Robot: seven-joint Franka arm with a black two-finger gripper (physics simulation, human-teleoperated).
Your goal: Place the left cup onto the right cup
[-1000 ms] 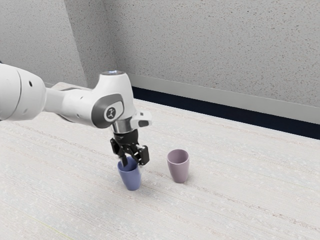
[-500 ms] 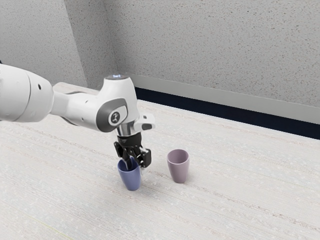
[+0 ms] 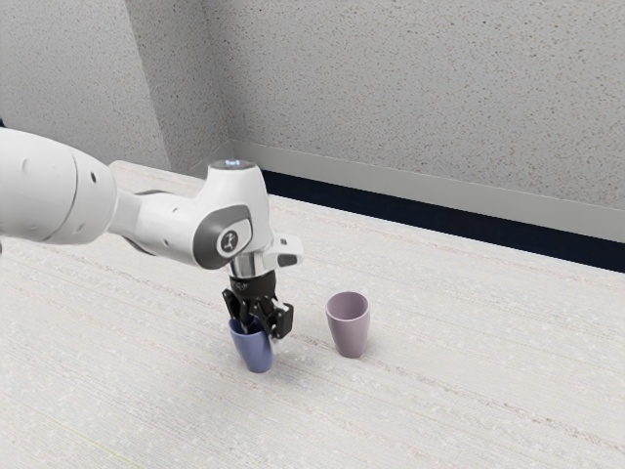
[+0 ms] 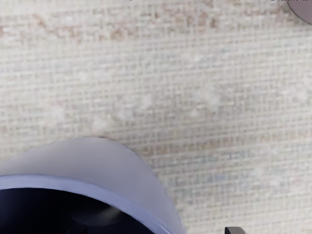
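Blue cup (image 3: 253, 353), the left one of the task, stands on the surface (image 3: 469, 391) just beside the pink cup (image 3: 348, 326), the two apart and both mouth-up. The hand (image 3: 257, 326) hangs straight down over the blue cup's rim, on the side toward the pink cup. Its fingers stand wide open astride the cup wall, one inside the mouth and one outside. A rim grip is judged to suit the task: it leaves the cup's base and lower body free, so they can enter the pink cup's open mouth. The vertical approach keeps the cup upright for a straight lift. In the wrist view the blue rim and dark interior (image 4: 92, 195) lie directly under the hand, which confirms the off-centre position over the wall. Compared with one second ago, the hand has lowered slightly at the rim and its fingers are about as open as before. The arm's wrist has lowered with it. Neither cup has left the surface, and the pink cup has not moved. Closing the fingers on the cup wall is judged to be the next step.
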